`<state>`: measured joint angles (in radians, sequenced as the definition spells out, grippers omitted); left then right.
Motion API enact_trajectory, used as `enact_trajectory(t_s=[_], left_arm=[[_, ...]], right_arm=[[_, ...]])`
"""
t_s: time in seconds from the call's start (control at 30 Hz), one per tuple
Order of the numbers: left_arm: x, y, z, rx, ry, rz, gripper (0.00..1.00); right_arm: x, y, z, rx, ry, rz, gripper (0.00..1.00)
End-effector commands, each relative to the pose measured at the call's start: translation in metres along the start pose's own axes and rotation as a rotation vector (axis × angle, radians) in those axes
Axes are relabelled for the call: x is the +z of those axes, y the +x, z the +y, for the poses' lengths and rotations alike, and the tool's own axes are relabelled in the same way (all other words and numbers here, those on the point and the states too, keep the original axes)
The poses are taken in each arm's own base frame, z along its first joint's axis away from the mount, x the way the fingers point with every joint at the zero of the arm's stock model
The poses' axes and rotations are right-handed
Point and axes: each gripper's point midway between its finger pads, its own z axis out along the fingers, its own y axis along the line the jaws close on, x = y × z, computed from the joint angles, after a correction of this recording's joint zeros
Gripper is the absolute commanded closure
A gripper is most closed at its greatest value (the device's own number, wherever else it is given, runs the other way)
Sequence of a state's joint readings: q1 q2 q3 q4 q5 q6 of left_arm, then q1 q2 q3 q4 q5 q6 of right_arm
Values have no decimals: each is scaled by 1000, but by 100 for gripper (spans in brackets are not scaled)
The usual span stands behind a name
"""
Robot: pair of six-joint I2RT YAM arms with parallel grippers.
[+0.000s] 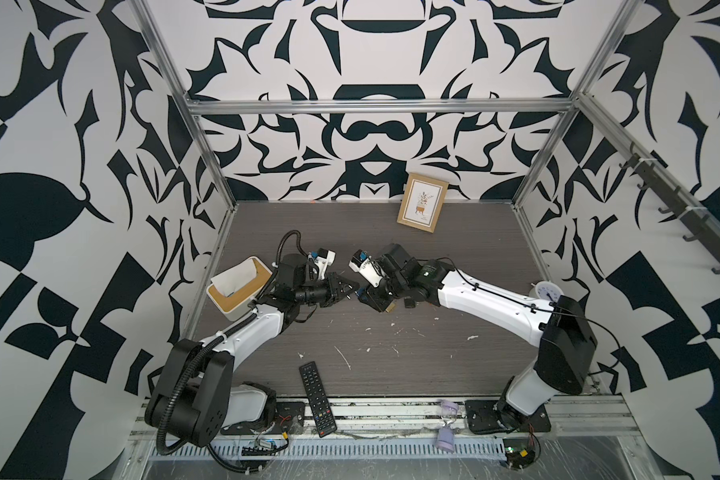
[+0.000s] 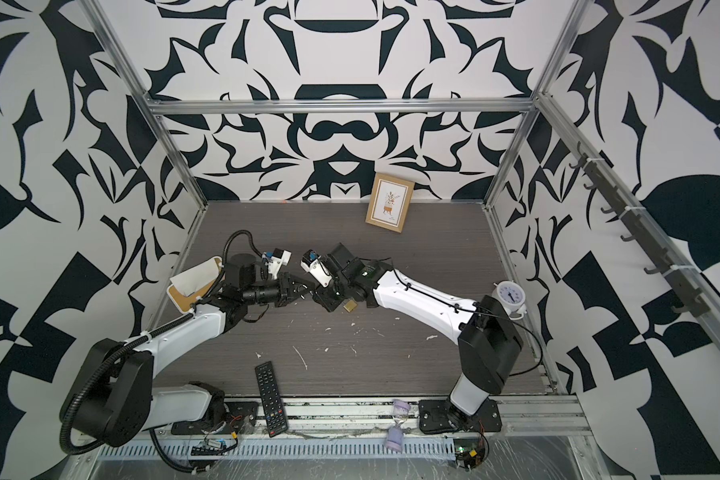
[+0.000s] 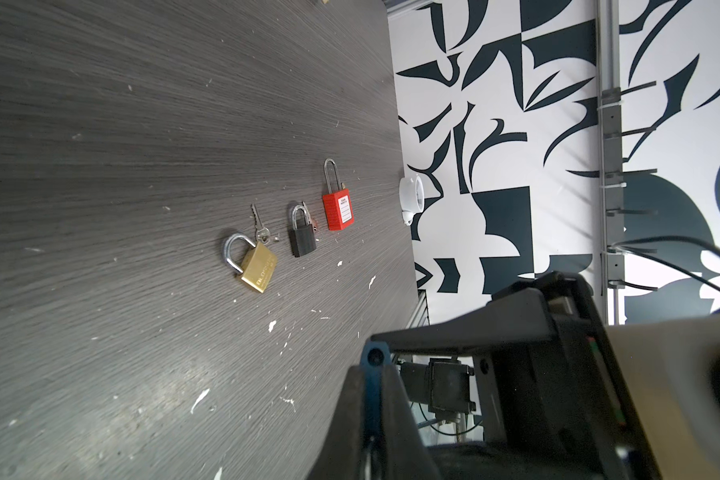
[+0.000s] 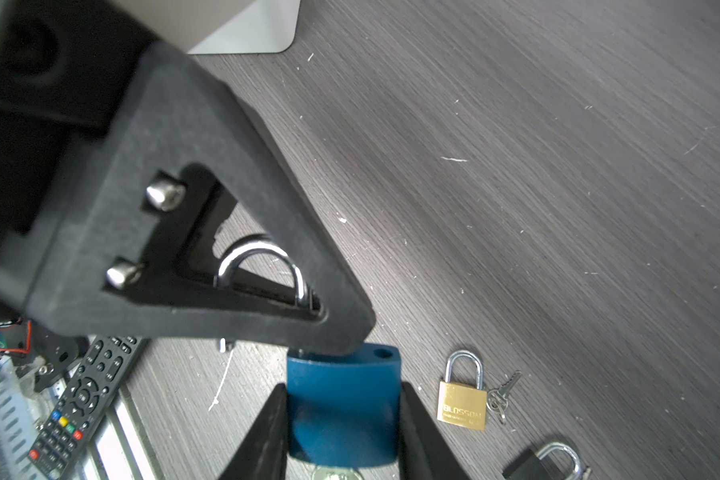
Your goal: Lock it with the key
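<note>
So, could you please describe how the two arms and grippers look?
Both have white shells and black joint housings. The left arm carries ribbed black conduit; the right arm a thin clipped black cable. The left gripper and right gripper are matte black with tapering fingers.

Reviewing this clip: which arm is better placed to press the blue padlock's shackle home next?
Left, probably. The left gripper has its jaws closed at the shackle, whose hole in the body stands empty, while the right gripper clamps the blue padlock.
</note>
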<state>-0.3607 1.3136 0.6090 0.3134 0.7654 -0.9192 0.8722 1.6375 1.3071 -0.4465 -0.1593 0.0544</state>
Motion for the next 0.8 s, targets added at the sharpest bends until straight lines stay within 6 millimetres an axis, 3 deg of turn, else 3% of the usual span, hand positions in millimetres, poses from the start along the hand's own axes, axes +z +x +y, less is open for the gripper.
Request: enact_trajectory(t_s=[0.0, 0.1, 0.17, 0.23, 0.37, 0.53, 0.77], left_arm=[[0, -9, -2, -40, 22, -56, 100], [-4, -19, -3, -128, 38, -124, 100], [-5, -23, -9, -195, 67, -135, 100], [-5, -27, -16, -241, 87, -135, 100], [-8, -28, -23, -278, 69, -124, 100], [-19, -30, -42, -256, 88, -153, 100], [-25, -30, -55, -242, 114, -158, 100]], right_arm=[[-21, -35, -6, 14, 63, -149, 82], [-39, -40, -16, 5, 137, -227, 47], [-58, -45, -13, -39, 167, -337, 36], [-80, -47, -3, -136, 219, -463, 31], [-96, -42, 1, -238, 309, -514, 28], [-90, -42, 17, -273, 215, -516, 27], [-77, -50, 22, -271, 184, -537, 30]])
